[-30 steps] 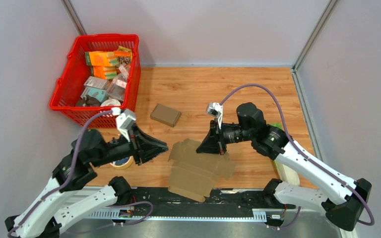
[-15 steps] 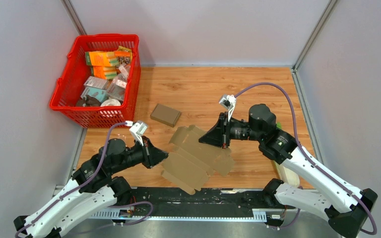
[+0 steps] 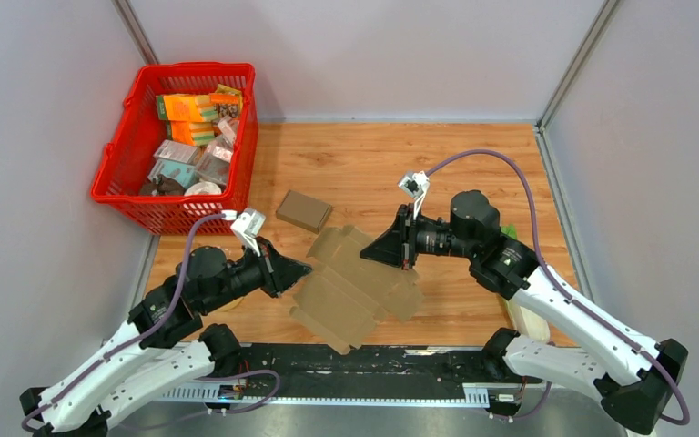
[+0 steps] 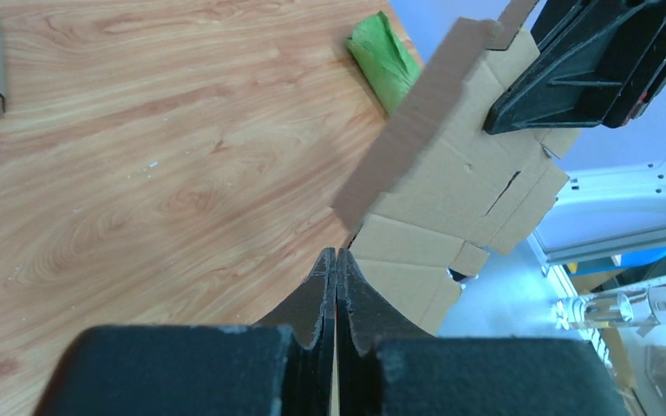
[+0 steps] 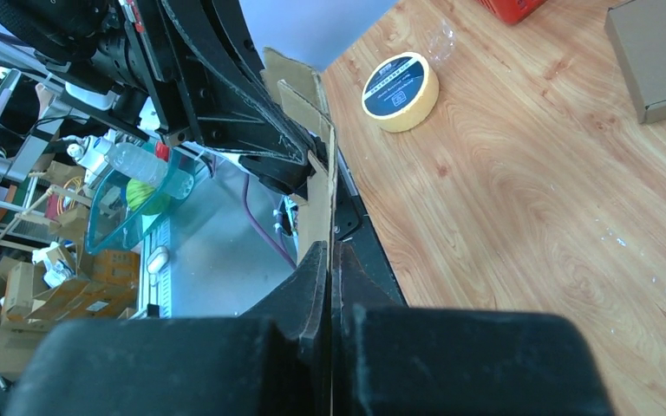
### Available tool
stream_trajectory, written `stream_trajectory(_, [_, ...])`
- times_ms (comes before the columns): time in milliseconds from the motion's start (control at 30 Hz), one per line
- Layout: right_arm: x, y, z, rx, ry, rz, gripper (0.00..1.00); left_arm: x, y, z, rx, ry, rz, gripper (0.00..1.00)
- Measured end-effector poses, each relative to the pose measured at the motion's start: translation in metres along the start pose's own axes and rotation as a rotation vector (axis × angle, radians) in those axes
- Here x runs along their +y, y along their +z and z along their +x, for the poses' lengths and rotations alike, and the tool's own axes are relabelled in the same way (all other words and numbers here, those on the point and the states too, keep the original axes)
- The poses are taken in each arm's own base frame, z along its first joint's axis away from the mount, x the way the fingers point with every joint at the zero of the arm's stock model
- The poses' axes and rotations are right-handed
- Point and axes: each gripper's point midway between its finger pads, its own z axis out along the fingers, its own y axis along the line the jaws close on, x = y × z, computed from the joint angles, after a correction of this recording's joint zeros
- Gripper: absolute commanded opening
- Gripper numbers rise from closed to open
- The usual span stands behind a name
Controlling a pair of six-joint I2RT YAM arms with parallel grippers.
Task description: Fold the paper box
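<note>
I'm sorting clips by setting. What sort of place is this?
Probably a lab robot cell rather than a home: a wooden table boxed in by plain grey partitions, a red basket of packaged goods on it, and workshop clutter beyond the table's edge.

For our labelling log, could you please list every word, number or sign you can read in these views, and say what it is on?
No text here is legible.
Tape roll: pale print on its dark blue label, too small to read.
Packages in the red basket: printed wrappers, too blurred to read.
Paper box blank and small closed box: plain cardboard, no print visible.
</note>
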Motion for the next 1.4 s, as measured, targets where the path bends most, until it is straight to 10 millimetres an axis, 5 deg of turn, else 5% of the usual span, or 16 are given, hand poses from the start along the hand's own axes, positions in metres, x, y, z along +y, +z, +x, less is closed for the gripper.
stream_trajectory(633, [0.004,0.005,-0.005,-0.026,0.019,-0.016,0.00,-0.021,0.027,0.015,0.071,0.031,0.061,0.00])
stream_trajectory(733, [0.000,0.007,0.000,-0.021,0.014,-0.015,0.00,-0.019,0.025,0.017,0.064,0.032,0.060,0.06])
stream_trajectory(867, [-0.018,0.009,0.018,0.038,-0.036,0.030,0.00,-0.011,0.006,0.014,0.016,0.057,0.056,0.32])
stream_trajectory(967, [-0.040,0.011,0.033,0.099,-0.099,0.098,0.00,-0.005,-0.011,0.007,-0.038,0.077,0.048,0.41])
stream_trajectory(1067, [-0.066,0.014,0.049,0.166,-0.163,0.162,0.00,0.003,-0.013,0.005,-0.054,0.097,0.013,0.39])
stream_trajectory(1233, [-0.098,0.026,0.071,0.268,-0.235,0.200,0.00,0.019,0.013,0.012,0.021,0.175,-0.090,0.40])
stream_trajectory(1400, [-0.112,0.032,0.084,0.327,-0.263,0.202,0.00,0.022,0.054,0.008,0.121,0.312,-0.169,0.55])
